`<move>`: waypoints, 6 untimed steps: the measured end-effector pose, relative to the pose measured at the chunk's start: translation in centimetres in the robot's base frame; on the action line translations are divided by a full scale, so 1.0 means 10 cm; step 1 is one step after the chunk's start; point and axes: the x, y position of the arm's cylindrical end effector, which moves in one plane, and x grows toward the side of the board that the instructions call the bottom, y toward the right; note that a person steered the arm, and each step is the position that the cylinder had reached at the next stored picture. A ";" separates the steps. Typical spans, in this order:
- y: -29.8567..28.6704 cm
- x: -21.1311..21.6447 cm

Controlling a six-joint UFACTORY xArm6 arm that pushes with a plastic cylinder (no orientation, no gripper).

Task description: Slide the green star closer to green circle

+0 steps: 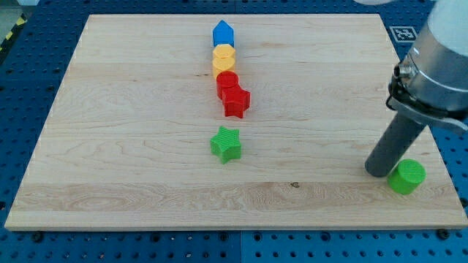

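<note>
The green star (226, 144) lies near the middle of the wooden board, just below a column of blocks. The green circle (406, 177) sits near the board's lower right corner. My tip (379, 172) rests on the board just left of the green circle, almost touching it, and far to the right of the green star. The dark rod rises from there toward the view's upper right.
A column of blocks runs down the board's upper middle: a blue pentagon-like block (223, 34), a yellow block (224, 59), a red round block (227, 82) and a red star (236, 101). The board's (110, 146) right edge lies close to the green circle.
</note>
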 end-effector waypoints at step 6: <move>-1.21 0.12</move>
